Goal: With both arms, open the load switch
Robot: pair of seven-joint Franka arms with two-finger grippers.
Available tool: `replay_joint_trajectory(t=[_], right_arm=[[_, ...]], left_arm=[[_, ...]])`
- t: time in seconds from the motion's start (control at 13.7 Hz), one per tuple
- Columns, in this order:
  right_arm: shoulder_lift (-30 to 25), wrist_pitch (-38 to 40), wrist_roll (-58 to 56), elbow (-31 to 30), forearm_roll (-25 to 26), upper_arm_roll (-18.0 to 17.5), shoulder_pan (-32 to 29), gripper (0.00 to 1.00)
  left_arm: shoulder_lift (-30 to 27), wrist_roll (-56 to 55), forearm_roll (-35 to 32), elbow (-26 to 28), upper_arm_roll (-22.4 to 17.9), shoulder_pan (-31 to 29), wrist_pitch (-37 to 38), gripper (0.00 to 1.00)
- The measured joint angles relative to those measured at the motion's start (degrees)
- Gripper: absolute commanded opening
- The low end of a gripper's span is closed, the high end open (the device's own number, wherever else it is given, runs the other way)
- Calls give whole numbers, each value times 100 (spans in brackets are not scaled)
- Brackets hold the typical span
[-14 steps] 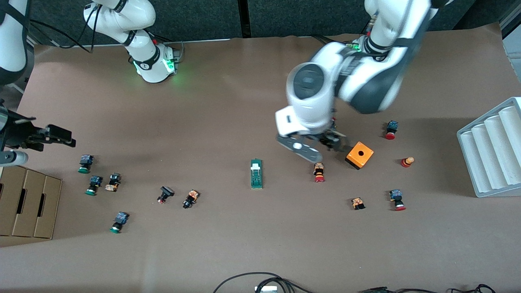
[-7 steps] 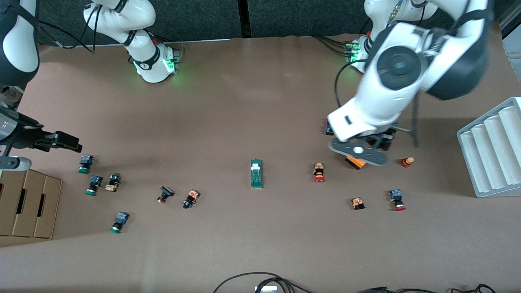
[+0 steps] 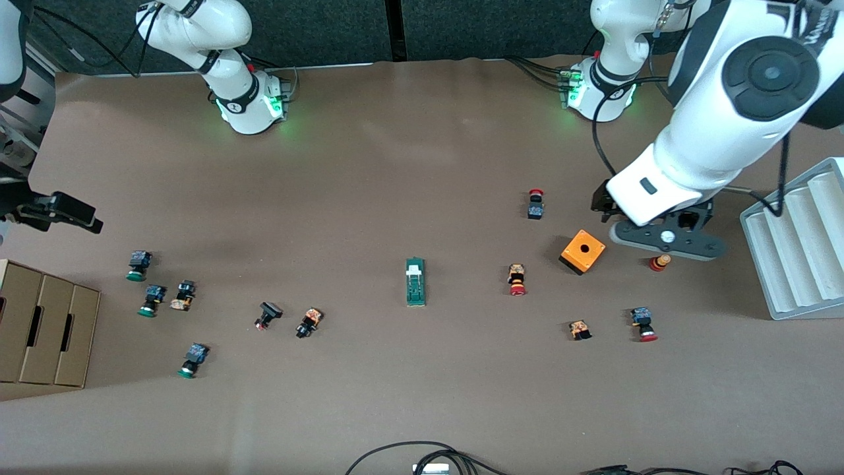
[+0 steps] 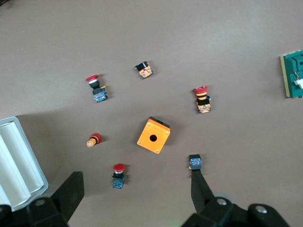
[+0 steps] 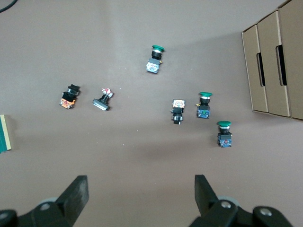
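Observation:
The load switch (image 3: 415, 282), a slim dark-green block with a white piece at the end toward the robots' bases, lies flat in the middle of the table. Most of it shows in the left wrist view (image 4: 293, 74) and as a green sliver in the right wrist view (image 5: 4, 133). My left gripper (image 3: 653, 214) hangs open over the table beside the orange cube (image 3: 583, 251), well away from the switch. Its fingers (image 4: 71, 194) are wide apart and hold nothing. My right gripper (image 3: 72, 214) hangs open and empty (image 5: 139, 194) at the right arm's end of the table.
Several small push buttons lie scattered, some with green caps (image 3: 138, 265) near the right gripper and some with red caps (image 3: 517, 280) around the orange cube. A cardboard box (image 3: 46, 330) stands at the right arm's end. A white ribbed tray (image 3: 798, 237) stands at the left arm's end. Cables (image 3: 422, 455) lie at the near edge.
My left arm has swung away from the table's middle, past the orange cube, toward the white tray. My right gripper has barely moved. The load switch has not moved.

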State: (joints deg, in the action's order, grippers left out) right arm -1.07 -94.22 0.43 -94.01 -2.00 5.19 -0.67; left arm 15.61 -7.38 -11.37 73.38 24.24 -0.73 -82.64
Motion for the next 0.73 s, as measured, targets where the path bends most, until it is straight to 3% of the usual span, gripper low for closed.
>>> replay_joint_trajectory(t=[0.36,0.51,0.73], right_arm=[[-228,-2,2,-299,1,-71,22,100],[-226,11,8,-299,1,-92,37,100],[-226,13,8,-298,1,-91,38,100]], left_arm=[[-201,23,723,2,-106,-879,100,100],[-329,32,993,195,-597,-911,91,100],[-888,54,1168,1076,-1856,-219,-500,100]])
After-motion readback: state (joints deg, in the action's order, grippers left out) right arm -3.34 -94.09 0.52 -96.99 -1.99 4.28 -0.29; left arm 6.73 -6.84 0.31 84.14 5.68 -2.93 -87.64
